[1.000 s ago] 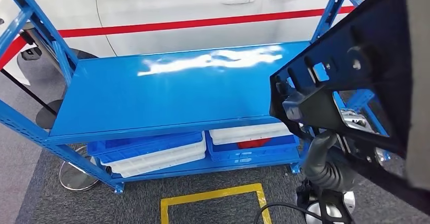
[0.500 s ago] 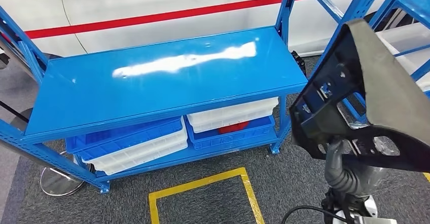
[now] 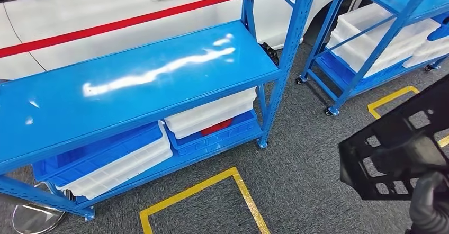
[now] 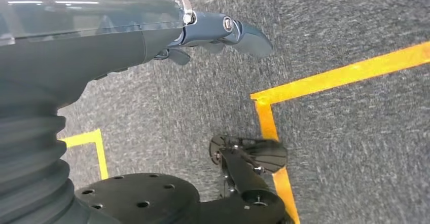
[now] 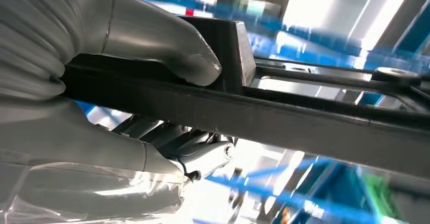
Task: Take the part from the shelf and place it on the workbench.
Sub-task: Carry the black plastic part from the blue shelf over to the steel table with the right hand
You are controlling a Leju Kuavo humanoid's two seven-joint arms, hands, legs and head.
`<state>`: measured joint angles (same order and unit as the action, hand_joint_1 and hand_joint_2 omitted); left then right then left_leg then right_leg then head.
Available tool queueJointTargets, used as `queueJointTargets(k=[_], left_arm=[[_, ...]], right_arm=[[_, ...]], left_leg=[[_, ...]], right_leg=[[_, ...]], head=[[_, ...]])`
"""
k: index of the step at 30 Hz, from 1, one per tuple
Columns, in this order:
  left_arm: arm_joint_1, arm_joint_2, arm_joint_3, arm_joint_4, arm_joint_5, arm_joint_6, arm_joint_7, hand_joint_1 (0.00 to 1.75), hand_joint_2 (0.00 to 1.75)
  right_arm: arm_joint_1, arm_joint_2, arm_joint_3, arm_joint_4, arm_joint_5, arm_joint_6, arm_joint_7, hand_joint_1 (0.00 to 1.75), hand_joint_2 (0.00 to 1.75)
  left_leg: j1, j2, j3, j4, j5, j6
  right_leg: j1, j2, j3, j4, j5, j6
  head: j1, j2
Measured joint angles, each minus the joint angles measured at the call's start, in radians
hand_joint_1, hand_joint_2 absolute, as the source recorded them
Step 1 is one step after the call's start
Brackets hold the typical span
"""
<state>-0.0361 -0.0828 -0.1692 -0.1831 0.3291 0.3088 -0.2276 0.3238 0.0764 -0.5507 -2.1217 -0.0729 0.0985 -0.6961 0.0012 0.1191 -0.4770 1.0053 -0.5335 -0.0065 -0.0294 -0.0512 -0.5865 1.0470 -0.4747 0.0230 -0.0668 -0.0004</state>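
While the right robot hand (image 5: 152,82) grips the black plastic part (image 3: 397,144), the left robot hand (image 4: 223,31) hangs empty, fingers loosely apart: part taken; counter placement outstanding.

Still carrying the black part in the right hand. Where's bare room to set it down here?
The top of the near blue shelf is bare from end to end, bordered by the white car behind and the upright post on the right. Below it is crowded with blue and white bins. The right hand grips the black part.
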Motion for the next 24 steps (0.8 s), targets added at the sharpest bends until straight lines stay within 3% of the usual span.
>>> queueJointTargets(k=[1,3,5,7,8,10,12,14,16,18,20,22,24], left_arm=[[-0.003,0.0,0.0,0.0,-0.003,0.0,0.002,0.0,1.75],[-0.005,0.001,0.0,0.0,-0.008,0.0,0.004,0.0,1.75],[-0.003,0.003,0.0,0.0,-0.011,0.0,0.001,0.0,1.75],[0.001,0.004,0.0,0.0,-0.012,0.005,-0.007,0.0,1.75],[0.002,0.005,0.0,0.0,-0.01,0.01,-0.013,0.0,1.75],[0.003,0.007,0.001,0.0,-0.003,0.018,-0.03,0.0,1.75],[0.002,0.012,0.003,0.0,0.003,0.022,-0.047,0.0,1.75],[0.001,0.015,0.004,0.0,0.004,0.024,-0.057,0.0,1.75],[-0.003,0.013,0.004,0.0,0.004,0.025,-0.061,0.0,1.75],[-0.005,0.012,0.005,0.0,0.001,0.025,-0.059,0.0,1.75],[-0.002,0.012,0.005,0.0,-0.005,0.025,-0.048,0.0,1.75],[0.001,0.012,0.005,0.0,-0.01,0.023,-0.032,0.0,1.75],[0.001,0.012,0.004,0.0,-0.016,0.021,-0.01,0.0,1.75]], right_arm=[[0.0,0.014,-0.017,-0.004,0.002,0.008,0.0,1.75,1.75],[0.001,0.042,-0.04,-0.017,0.004,0.022,0.0,1.75,1.75],[0.002,0.068,-0.053,-0.034,0.004,0.037,0.0,1.75,1.75],[0.006,0.093,-0.064,-0.051,0.007,0.058,0.0,1.75,1.75],[0.009,0.104,-0.069,-0.059,0.01,0.068,0.0,1.75,1.75],[0.011,0.122,-0.076,-0.075,0.019,0.08,0.0,1.75,1.75],[0.01,0.136,-0.08,-0.086,0.022,0.086,0.0,1.75,1.75],[0.009,0.145,-0.081,-0.091,0.022,0.091,0.0,1.75,1.75],[0.008,0.151,-0.081,-0.095,0.026,0.089,0.0,1.75,1.75],[0.008,0.154,-0.08,-0.101,0.035,0.071,0.0,1.75,1.75],[0.009,0.156,-0.077,-0.106,0.044,0.047,0.0,1.75,1.75],[0.013,0.158,-0.074,-0.114,0.048,0.032,0.0,1.75,1.75],[0.024,0.163,-0.074,-0.128,0.051,0.026,0.0,1.75,1.75]], left_leg=[[0.002,-0.004,0.002,0.003,-0.005,-0.006],[0.008,-0.047,-0.016,0.047,-0.045,-0.016],[0.011,-0.096,-0.068,0.167,-0.118,-0.02],[0.011,-0.107,-0.119,0.278,-0.156,-0.017],[0.01,-0.109,-0.123,0.286,-0.144,-0.012],[0.007,-0.123,-0.082,0.19,-0.072,0.003],[0.003,-0.173,-0.032,0.064,-0.012,0.021],[0.0,-0.205,-0.015,0.013,0.001,0.027],[0.0,-0.185,-0.011,0.001,0.009,0.028],[0.003,-0.156,-0.006,-0.016,0.023,0.036],[0.002,-0.125,-0.006,-0.025,0.03,0.044],[0.0,-0.095,-0.008,-0.024,0.03,0.046],[0.001,-0.068,-0.009,-0.021,0.026,0.042]], right_leg=[[-0.001,0.009,-0.003,-0.001,0.002,-0.007],[-0.004,0.03,-0.009,-0.005,0.008,-0.022],[-0.001,0.051,-0.017,-0.005,0.013,-0.031],[0.005,0.078,-0.022,-0.005,0.016,-0.036],[0.008,0.093,-0.023,-0.004,0.018,-0.037],[0.014,0.123,-0.021,-0.004,0.02,-0.037],[0.017,0.148,-0.021,-0.004,0.023,-0.034],[0.013,0.172,-0.028,-0.005,0.031,-0.023],[0.008,0.192,-0.034,-0.006,0.039,-0.008],[0.012,0.153,-0.05,0.023,0.016,0.002],[0.014,0.086,-0.095,0.125,-0.049,0.01],[0.009,0.062,-0.139,0.235,-0.097,0.018],[0.003,0.053,-0.124,0.229,-0.078,0.025]], head=[[0.0,0.0],[0.0,0.0],[0.0,0.0],[0.0,0.0],[0.0,0.0],[0.0,0.0],[0.0,0.0],[0.0,0.0],[0.0,0.0],[0.0,0.0],[0.001,0.0],[0.001,0.0],[0.001,0.0]])
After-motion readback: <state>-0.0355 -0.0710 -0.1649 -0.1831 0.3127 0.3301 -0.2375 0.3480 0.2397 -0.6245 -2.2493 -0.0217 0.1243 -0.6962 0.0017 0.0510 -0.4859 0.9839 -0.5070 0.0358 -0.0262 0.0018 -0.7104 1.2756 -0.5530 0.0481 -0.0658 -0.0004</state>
